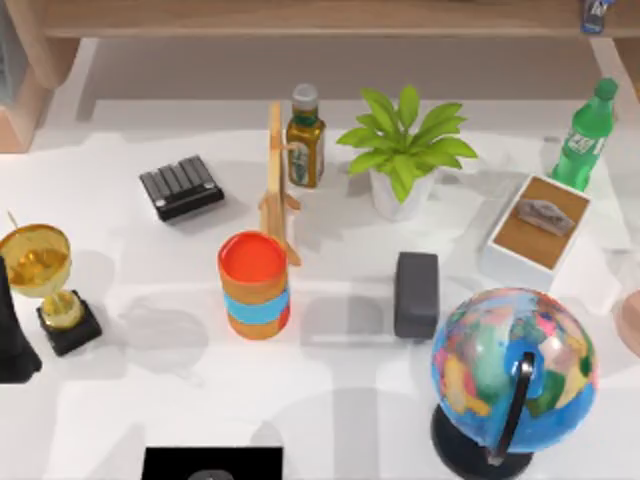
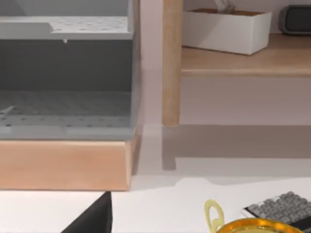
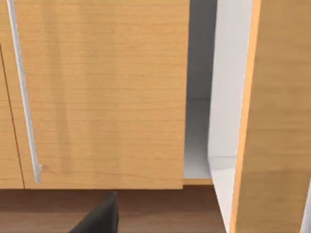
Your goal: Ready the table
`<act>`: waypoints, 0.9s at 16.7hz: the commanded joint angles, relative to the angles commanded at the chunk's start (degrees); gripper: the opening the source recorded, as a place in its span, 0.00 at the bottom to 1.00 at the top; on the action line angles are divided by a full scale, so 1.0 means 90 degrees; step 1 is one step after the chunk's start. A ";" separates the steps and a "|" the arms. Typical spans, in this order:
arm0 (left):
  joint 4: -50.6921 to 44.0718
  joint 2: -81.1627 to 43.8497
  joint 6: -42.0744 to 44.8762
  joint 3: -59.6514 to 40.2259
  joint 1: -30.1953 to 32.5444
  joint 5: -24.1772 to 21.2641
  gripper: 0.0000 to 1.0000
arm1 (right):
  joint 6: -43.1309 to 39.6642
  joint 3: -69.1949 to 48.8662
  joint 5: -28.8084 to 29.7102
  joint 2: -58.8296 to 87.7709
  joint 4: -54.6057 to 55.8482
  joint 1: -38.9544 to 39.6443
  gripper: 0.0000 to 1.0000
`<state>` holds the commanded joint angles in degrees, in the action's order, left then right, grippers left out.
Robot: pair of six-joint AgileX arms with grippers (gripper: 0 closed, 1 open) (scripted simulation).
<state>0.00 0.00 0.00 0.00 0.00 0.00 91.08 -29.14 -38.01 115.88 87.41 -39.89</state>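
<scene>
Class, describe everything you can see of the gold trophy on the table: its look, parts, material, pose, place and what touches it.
The gold trophy stands upright near the left edge of the white table. It has a shiny, metallic-looking gold bowl with thin loop handles, a short gold stem and a square black base resting flat on the tabletop. A dark upright object stands close beside its base; whether they touch is unclear. The left wrist view catches its rim and one handle beside a grey keypad.

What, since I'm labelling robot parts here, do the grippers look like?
The left gripper appears in the left wrist view as a plain matte black wedge with straight edges. The right gripper appears in the right wrist view as a similar dark charcoal wedge. I see no cables, markings or coloured accents on either.
</scene>
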 joint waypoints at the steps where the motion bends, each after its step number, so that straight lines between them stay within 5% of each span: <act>1: 0.0000 0.0000 0.0000 0.0000 0.0000 0.0000 1.00 | 0.0000 0.0000 0.0000 0.0000 0.0000 0.0000 0.77; 11: 0.0000 0.0000 0.0000 0.0000 0.0000 0.0000 1.00 | 0.0000 0.0000 0.0000 0.0000 0.0000 0.0000 0.02; 15: 0.0000 0.0000 0.0000 0.0000 0.0000 0.0000 1.00 | 0.0000 0.0000 0.0000 0.0000 0.0000 0.0000 0.00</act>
<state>0.00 0.00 0.00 0.00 0.00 0.00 91.08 -29.14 -38.01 115.88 87.41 -39.89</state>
